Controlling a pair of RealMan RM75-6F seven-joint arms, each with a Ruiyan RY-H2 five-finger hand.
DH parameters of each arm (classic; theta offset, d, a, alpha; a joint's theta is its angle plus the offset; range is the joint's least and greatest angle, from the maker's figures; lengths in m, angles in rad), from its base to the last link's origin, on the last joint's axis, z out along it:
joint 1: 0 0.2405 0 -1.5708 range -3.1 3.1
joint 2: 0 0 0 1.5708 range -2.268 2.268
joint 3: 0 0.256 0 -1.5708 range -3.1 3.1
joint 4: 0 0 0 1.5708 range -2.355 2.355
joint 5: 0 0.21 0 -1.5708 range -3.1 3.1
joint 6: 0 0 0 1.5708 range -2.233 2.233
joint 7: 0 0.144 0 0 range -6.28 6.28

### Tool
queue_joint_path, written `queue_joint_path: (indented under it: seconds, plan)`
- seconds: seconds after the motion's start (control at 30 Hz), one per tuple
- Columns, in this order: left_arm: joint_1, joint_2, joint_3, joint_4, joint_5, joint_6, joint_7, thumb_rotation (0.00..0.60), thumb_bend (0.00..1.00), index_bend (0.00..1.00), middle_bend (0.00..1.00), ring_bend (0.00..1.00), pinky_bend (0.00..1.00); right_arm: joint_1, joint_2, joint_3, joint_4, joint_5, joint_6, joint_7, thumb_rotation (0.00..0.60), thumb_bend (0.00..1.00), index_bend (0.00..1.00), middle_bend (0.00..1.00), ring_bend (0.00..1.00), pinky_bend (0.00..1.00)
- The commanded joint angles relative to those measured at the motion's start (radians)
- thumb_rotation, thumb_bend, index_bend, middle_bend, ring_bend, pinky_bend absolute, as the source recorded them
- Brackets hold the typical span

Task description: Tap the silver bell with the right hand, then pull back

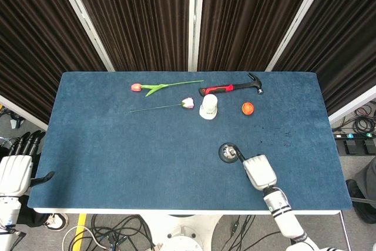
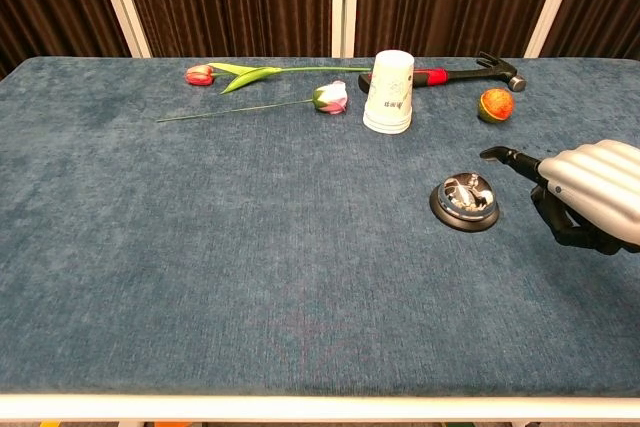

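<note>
Silver bell [image 2: 465, 202] upright, button up

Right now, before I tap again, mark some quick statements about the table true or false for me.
1. The right hand holds the silver bell. False: an extended fingertip hangs just above and beside it, holding nothing.
2. The paper cup stands upside down. True.
3. The hammer lies at the table's near edge. False: it lies near the far edge, behind the cup.
4. The left hand is off the table's left end. True.
5. Two tulips lie left of the cup. True.
</note>
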Motion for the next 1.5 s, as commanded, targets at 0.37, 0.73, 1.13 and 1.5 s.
queue_joint_path:
  seconds: [0.37,0.73,1.13,1.5]
  plan:
    - [0.005,0.001,-0.001,0.009,-0.005,0.002,-0.014,0.6,0.11,0.09,0.05,0.0,0.15,0.018,-0.035,-0.008,0.043,0.053,-0.045,-0.022,0.6,1.0,0.0,0.83,0.69,0.64]
    - [0.005,0.0,0.0,0.006,-0.001,0.002,-0.006,0.6,0.11,0.09,0.05,0.0,0.15,0.021,-0.022,-0.006,0.033,0.038,-0.026,-0.002,0.6,1.0,0.0,0.83,0.69,0.64]
    - [0.007,-0.003,0.001,0.012,-0.002,0.002,-0.013,0.6,0.11,0.09,0.05,0.0,0.15,0.016,-0.012,-0.002,0.008,0.047,0.0,-0.007,0.6,1.0,0.0,0.83,0.69,0.64]
    - [0.002,-0.004,0.001,-0.002,0.004,0.0,0.006,0.6,0.11,0.09,0.05,0.0,0.15,-0.07,0.136,0.066,-0.052,-0.123,0.306,0.245,0.6,1.0,0.0,0.79,0.69,0.63]
